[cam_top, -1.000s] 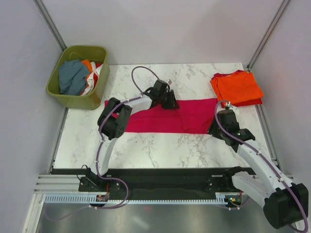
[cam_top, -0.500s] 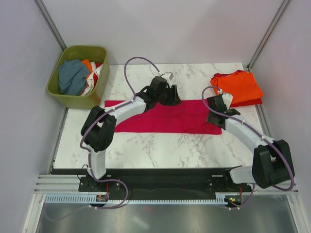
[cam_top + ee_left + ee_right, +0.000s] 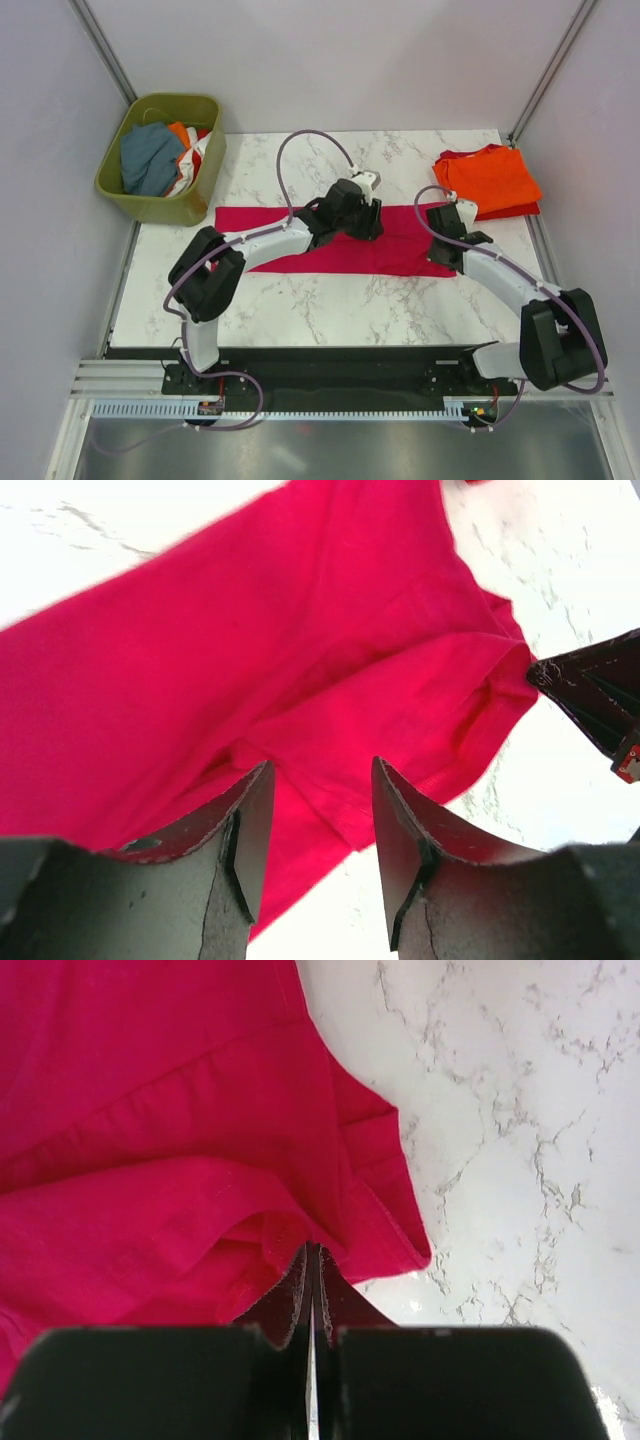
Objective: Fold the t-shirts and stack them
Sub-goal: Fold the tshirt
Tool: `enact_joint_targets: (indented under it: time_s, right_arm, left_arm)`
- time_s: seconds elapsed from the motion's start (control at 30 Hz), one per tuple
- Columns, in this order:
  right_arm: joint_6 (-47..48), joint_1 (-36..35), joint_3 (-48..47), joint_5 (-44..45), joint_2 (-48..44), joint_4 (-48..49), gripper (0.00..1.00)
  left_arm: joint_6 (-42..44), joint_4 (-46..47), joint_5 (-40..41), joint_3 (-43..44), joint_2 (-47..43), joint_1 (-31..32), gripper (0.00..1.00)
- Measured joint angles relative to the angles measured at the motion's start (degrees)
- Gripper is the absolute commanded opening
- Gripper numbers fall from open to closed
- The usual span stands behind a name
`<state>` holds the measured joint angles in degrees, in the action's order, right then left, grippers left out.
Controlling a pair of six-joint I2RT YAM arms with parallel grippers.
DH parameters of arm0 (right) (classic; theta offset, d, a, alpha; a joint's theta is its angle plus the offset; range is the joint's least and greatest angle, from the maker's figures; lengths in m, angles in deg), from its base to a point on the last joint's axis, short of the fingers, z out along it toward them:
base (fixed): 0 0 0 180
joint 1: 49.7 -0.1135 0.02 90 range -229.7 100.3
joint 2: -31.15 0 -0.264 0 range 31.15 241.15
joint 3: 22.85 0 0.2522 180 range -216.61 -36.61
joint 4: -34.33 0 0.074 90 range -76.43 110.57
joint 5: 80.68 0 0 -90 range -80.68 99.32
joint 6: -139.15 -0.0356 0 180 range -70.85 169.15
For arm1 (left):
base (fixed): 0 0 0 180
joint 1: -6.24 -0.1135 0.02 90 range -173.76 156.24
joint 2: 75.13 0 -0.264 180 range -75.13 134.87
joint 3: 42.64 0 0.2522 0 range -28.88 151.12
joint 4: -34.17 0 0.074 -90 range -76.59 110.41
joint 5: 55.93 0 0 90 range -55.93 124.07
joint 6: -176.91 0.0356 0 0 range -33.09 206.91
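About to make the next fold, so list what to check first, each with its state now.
1. Closure: right pincer shut at the right end of the magenta t-shirt: ok.
2. Hem actually caught in it: cannot tell.
3. Second grip: left pincer on the cloth: not ok; it is open above the shirt and holds nothing.
4. Shirt lying as a flat strip on the table: ok, slightly bunched at the right pincer.
5. Folded orange t-shirt lying flat, ready to stack onto: ok.
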<state>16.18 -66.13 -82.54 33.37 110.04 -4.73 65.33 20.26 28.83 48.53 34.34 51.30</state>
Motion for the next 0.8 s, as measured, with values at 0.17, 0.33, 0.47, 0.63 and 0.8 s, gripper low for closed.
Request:
enact_joint_targets:
  time_s: [0.17, 0.33, 0.47, 0.63, 0.8]
  right_arm:
    - [-0.5, 0.0, 5.5, -2.6, -7.5, -0.1, 0.0]
    - [-1.6, 0.0, 8.7, -5.6, -13.7, -0.5, 0.0]
    - [-2.1, 0.0, 10.1, -7.2, -16.7, -1.0, 0.0]
    - [-2.4, 0.0, 10.5, -7.8, -17.2, -1.2, 0.14]
    - [-2.0, 0.0, 10.6, -8.7, -17.2, -0.7, 0.39]
  left_arm:
    - [3.9, -0.7, 4.3, 0.0, 0.2, 5.1, 0.5]
    - [6.6, -3.4, 7.8, 0.7, 2.0, 9.5, 0.5]
    - [7.3, -5.5, 8.3, 1.4, 4.2, 10.0, 0.5]
    - [7.8, -8.0, 9.8, 1.9, 5.8, 10.3, 0.5]
    - [8.5, -10.0, 11.5, 4.1, 7.6, 11.3, 0.52]
